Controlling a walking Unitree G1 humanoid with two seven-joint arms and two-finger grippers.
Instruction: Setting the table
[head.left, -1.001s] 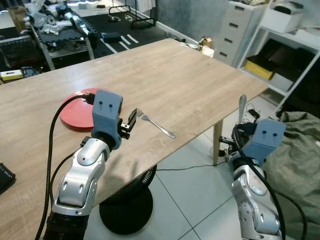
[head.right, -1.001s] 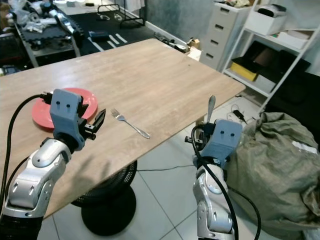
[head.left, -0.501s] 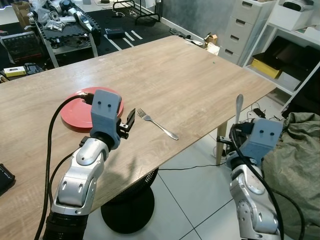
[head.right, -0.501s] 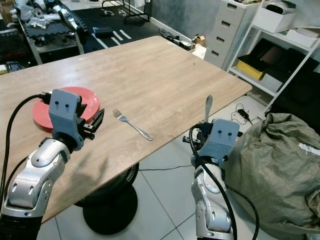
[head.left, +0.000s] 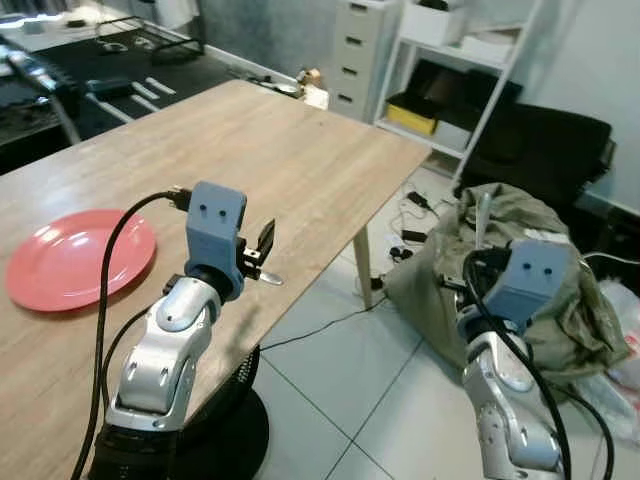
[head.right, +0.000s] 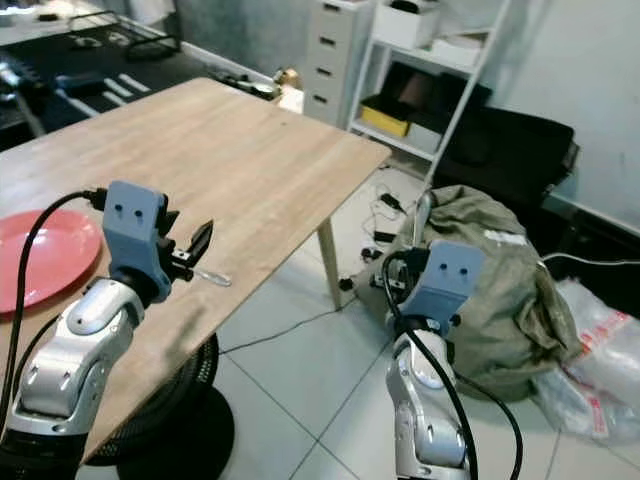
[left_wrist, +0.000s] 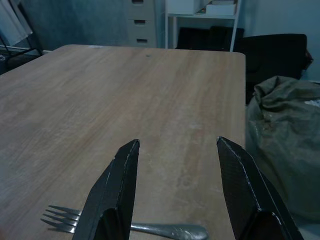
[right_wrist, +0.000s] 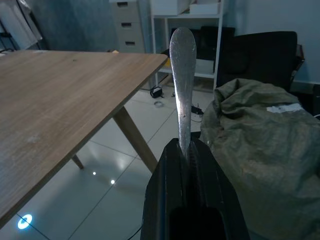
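Red plate (head.left: 75, 258) far left on the wooden table (head.left: 290, 150). Left gripper (left_wrist: 177, 192), jaws spread, hovers above a silver fork (left_wrist: 145, 228) lying crosswise. Right gripper (right_wrist: 192, 160) clamps an upright silver utensil (right_wrist: 183, 90), probably a knife, beyond the table's right edge.

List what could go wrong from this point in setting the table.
1. The fork lies close to the table edge under the open left claw; a nudge could push it off.
2. The right claw grips the utensil only at its lower end, upright over the floor; a slip would drop it.
3. The plate sits well left of the fork.
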